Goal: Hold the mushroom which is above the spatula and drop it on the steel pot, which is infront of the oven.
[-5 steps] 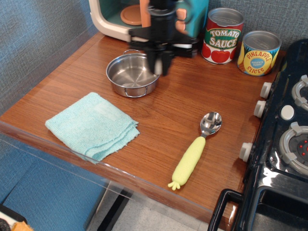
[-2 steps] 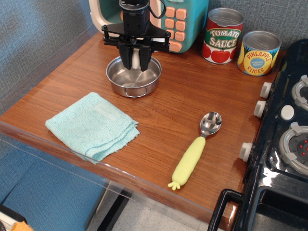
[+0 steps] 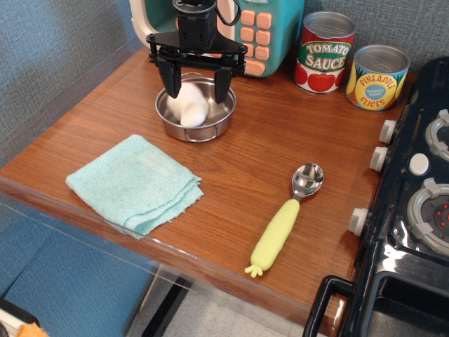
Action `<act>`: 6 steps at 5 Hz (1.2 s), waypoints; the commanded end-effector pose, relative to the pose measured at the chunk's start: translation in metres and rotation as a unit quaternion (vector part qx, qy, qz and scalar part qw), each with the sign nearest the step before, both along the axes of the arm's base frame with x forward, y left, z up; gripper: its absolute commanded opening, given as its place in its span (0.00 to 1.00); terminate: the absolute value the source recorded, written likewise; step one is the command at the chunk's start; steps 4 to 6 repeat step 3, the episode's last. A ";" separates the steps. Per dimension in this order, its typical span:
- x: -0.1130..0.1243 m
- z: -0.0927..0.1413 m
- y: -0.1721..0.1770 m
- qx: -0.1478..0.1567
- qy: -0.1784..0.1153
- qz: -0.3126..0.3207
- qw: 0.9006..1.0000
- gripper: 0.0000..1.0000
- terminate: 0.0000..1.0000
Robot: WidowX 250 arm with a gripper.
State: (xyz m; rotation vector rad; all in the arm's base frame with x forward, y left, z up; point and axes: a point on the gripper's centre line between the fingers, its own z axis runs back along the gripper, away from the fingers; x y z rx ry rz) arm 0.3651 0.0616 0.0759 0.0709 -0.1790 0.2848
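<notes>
The white mushroom [image 3: 189, 106] lies inside the steel pot [image 3: 214, 130], which stands in front of the cream and teal oven [image 3: 263, 31]. My gripper [image 3: 197, 90] hangs just above the pot with its fingers spread wide on either side of the mushroom, open and holding nothing. The spatula [image 3: 284, 219] with its yellow-green handle and shiny bowl lies on the wooden counter [image 3: 280, 133] toward the front right.
A folded light-blue cloth [image 3: 135, 182] lies at the front left. A tomato sauce can [image 3: 324, 52] and a pineapple slices can [image 3: 377, 77] stand at the back right. A black stove with white knobs [image 3: 414, 203] borders the right side.
My gripper moved left over the pot, then opened its fingers. The mushroom it held dropped out and now lies in the pot.
</notes>
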 end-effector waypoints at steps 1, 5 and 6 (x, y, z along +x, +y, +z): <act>-0.002 0.021 -0.001 0.013 -0.021 0.002 1.000 1.00 0.00; -0.002 0.021 -0.001 0.013 -0.021 0.002 1.000 1.00 1.00; -0.002 0.021 -0.001 0.013 -0.021 0.002 1.000 1.00 1.00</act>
